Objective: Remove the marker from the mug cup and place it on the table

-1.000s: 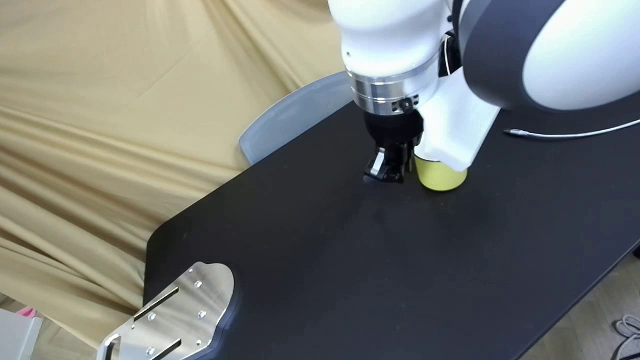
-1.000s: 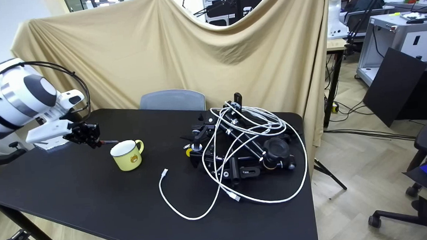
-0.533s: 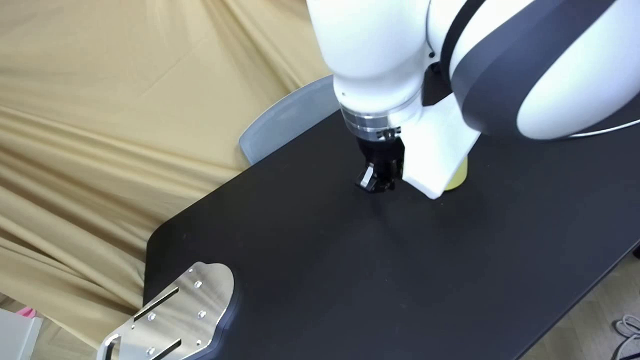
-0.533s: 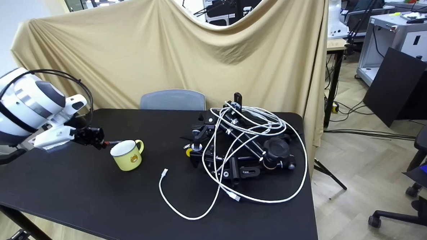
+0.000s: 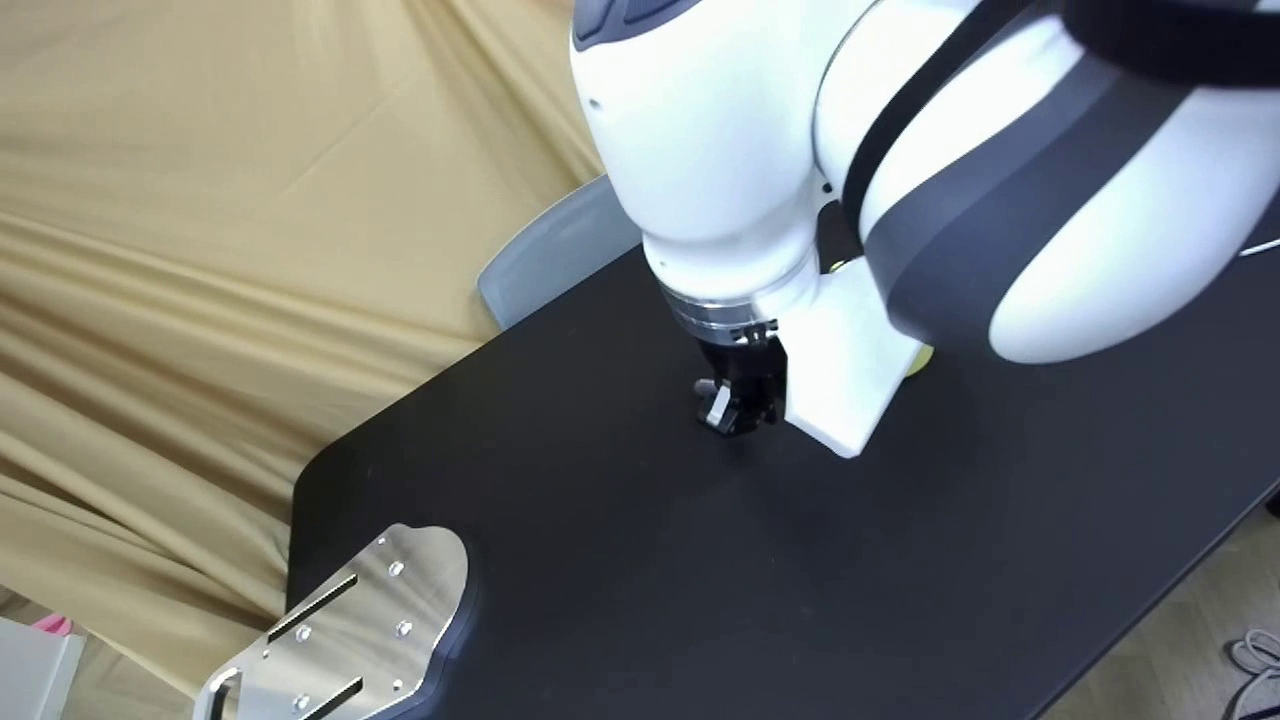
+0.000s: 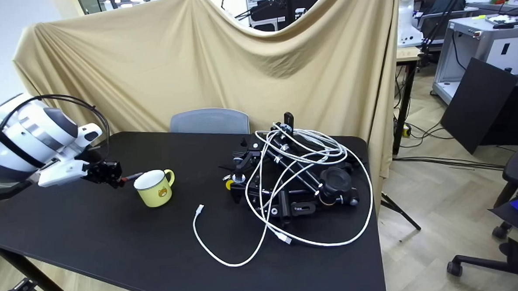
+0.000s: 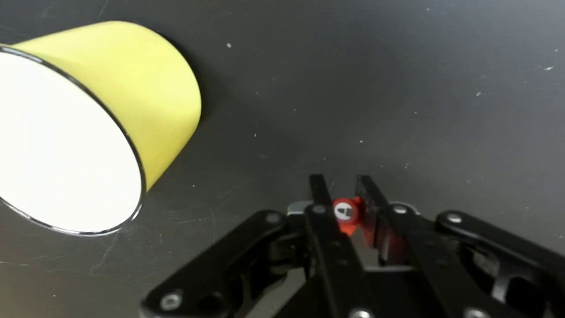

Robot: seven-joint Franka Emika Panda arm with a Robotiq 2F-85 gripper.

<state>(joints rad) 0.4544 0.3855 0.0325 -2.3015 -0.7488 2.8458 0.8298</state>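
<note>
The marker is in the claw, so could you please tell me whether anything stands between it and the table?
Nothing visible does: in the wrist view, the claw holds the marker over the table, and the mug cup stands off to one side.

The mug cup (image 7: 108, 117) looks like smooth, softly glossy enamel with a shiny rim. The marker (image 7: 344, 213) shows a smooth plastic end. Bright metal bolt heads (image 7: 171, 301) stud the dull gripper (image 7: 340, 180). The table (image 7: 375, 88) is matt, finely scratched and specked. The metal plate (image 5: 350, 620) has a brushed sheen, the arm (image 5: 715, 170) a smooth plastic-looking shell. The cloth (image 6: 203, 69) is creased, the chair back (image 6: 210, 122) mesh.
</note>
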